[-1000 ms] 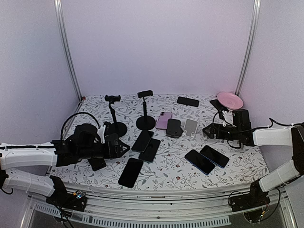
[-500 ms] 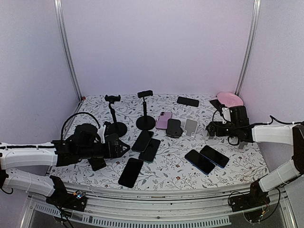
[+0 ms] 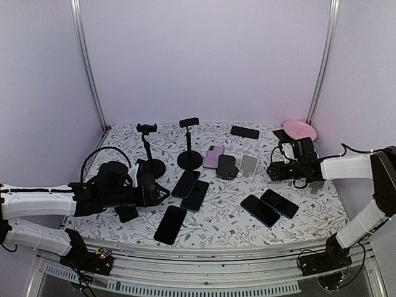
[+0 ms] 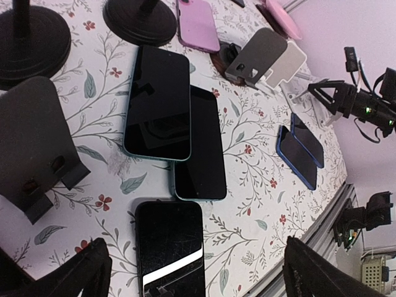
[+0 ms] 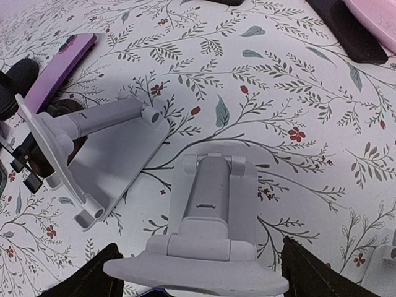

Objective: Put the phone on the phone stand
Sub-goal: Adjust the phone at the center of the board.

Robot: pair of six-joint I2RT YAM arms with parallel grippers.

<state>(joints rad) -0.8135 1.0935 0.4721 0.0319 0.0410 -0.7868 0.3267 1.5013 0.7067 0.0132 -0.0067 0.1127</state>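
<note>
My left gripper [image 3: 152, 191] [image 4: 197, 279] is open and empty, low over the table. A black phone [image 4: 169, 246] [image 3: 170, 224] lies flat between its fingertips [image 4: 79, 277]. Two more dark phones [image 4: 158, 102] [image 4: 199, 143] overlap just beyond it. My right gripper [image 3: 275, 170] [image 5: 204, 281] is open and empty. A white folding phone stand [image 5: 213, 207] stands between its fingertips [image 5: 317, 273], seen from behind. A silver stand [image 5: 93, 139] [image 3: 249, 164] is to its left.
Two tall black clamp stands [image 3: 148, 151] [image 3: 189, 145] stand at the back. A black wedge stand [image 4: 31, 139] sits by my left gripper. A pink phone [image 3: 213, 156], two blue phones [image 3: 269, 207], a black phone [image 3: 244, 132] and a pink plate [image 3: 299, 130] lie around.
My right arm has shifted a little to the left and farther back, its gripper staying open around the white stand. The left arm has not moved.
</note>
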